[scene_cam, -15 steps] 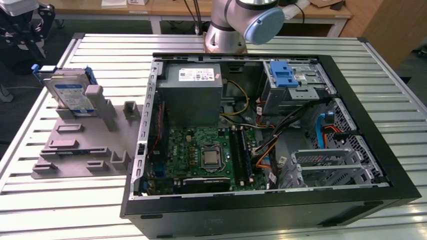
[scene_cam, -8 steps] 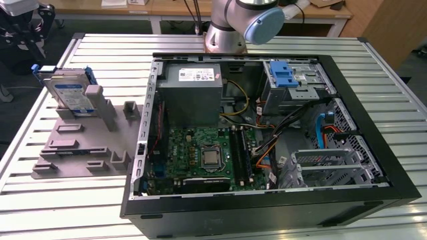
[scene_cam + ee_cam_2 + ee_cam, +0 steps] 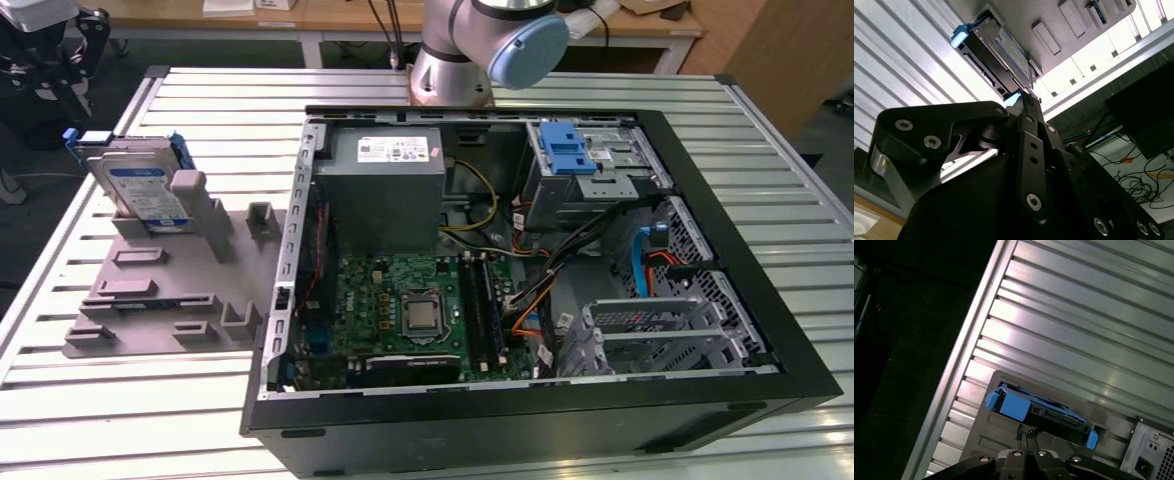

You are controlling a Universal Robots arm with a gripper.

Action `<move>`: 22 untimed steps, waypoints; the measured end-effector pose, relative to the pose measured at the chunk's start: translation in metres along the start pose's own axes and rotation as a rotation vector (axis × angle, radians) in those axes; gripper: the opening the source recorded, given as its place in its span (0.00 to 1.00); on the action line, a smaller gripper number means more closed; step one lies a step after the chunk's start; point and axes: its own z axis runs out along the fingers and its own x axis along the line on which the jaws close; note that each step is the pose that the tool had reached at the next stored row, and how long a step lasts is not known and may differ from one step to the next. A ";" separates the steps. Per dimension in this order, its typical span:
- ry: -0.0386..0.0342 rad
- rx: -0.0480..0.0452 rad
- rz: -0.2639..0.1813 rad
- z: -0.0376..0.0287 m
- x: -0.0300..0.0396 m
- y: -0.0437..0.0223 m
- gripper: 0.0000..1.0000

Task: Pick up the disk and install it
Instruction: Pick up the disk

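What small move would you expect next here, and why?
Probably open the gripper before closing in. In the first wrist view it points at the disk with its tips pressed together, holding nothing. The disk stands on edge in the grey holder, not yet picked up.

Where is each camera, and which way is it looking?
Exterior view: high over the table, looking down at the open computer case and the disk in its grey holder; the arm's grey joint shows.
First wrist view: on the arm, looking past the gripper toward the disk's blue carrier.
Second wrist view: on the arm, behind the gripper's black links, facing the disk.
All share the disk.
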 end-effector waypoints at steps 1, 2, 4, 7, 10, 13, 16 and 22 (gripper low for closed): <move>0.0000 0.0000 -0.001 0.0000 0.0000 0.0000 0.11; 0.0001 0.0000 -0.001 0.0000 0.0000 0.0000 0.11; 0.0002 0.0000 -0.003 0.0000 0.0000 0.0000 0.11; 0.0005 -0.0001 -0.013 0.0000 0.0000 0.0000 0.11; 0.0016 -0.0001 -0.039 0.0000 0.0000 0.0000 0.11; 0.0030 -0.0001 -0.074 0.0000 0.0000 0.0000 0.11; 0.0044 -0.0002 -0.105 0.0000 0.0000 0.0001 0.11; 0.0073 -0.0004 -0.175 0.0001 0.0000 0.0001 0.11</move>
